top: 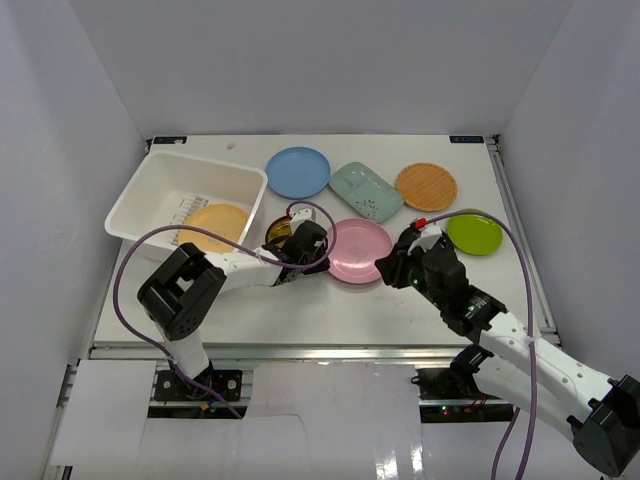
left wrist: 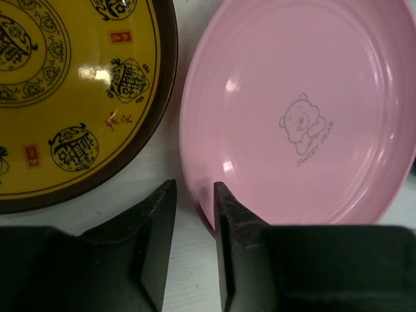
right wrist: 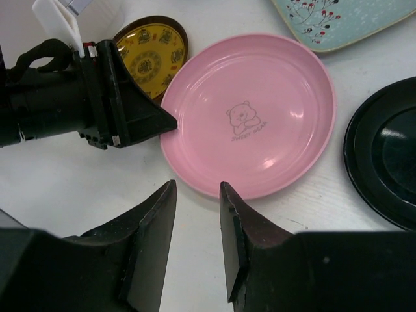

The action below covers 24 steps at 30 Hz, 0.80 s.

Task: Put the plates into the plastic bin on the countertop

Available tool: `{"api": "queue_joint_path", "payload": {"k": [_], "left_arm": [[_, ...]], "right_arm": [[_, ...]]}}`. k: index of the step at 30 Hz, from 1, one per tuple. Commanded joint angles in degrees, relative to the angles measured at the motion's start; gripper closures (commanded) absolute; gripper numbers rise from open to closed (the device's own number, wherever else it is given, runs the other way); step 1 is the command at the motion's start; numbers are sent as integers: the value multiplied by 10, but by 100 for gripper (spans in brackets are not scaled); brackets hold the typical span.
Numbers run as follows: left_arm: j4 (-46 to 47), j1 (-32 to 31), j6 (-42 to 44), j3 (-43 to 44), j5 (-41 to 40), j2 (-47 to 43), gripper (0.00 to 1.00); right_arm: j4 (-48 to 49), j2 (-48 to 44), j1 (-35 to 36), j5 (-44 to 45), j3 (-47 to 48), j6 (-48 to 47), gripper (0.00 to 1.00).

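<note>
Left gripper [left wrist: 194,188]: narrowly parted, astride near rim of pink plate [left wrist: 299,130], apparently unclamped; seat rim deep, pinch squarely before lifting.

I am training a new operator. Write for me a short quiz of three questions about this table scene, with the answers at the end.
1. True or false: the tan-yellow round plate lies inside the white rectangular plastic bin.
2. Choose one: the fingers of the left gripper stand on either side of the rim of which plate? A) the blue round plate B) the pink round plate with a bear print C) the orange textured plate
3. Short answer: in the right wrist view, what lies at the right edge, beside the pink plate?
Key: 1 true; 2 B; 3 the black round plate.
</note>
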Motion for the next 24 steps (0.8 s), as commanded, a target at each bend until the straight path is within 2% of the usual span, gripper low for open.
{"api": "queue_joint_path", "payload": {"k": [1,3,4,7,10,13,15,18,21,24], "left_arm": [[7,-2,11,23,-23,0,62],[-24,-2,11,23,-32,-1,69],[-29,-2,11,20,-35,-13,81],[-44,-2,23,-6,-48,-56,100],[-65,-2,41,-29,-51,-104,100],[-79,-2,63,-34,-28,-188,100],[-79,-2,87,-28,-18,-266,100],[-117,5,122,13,-54,-348,100],[-151,44,150,53,-92,-397,100],[-157,144,171,63,-78,-413,100]], "right_arm": [[26,-2,-2,-20,-9,11,60],[26,-8,-2,-17,-10,10,60],[23,-9,-1,-15,-8,10,60],[21,-16,-1,-13,-6,9,60],[21,-11,-2,-10,-1,8,59],[20,-1,-2,-11,16,4,58],[19,-2,-2,-4,31,0,57],[15,-6,-3,-6,52,-1,56],[18,-6,-2,-34,62,6,56],[35,12,-2,-45,54,15,56]]}}
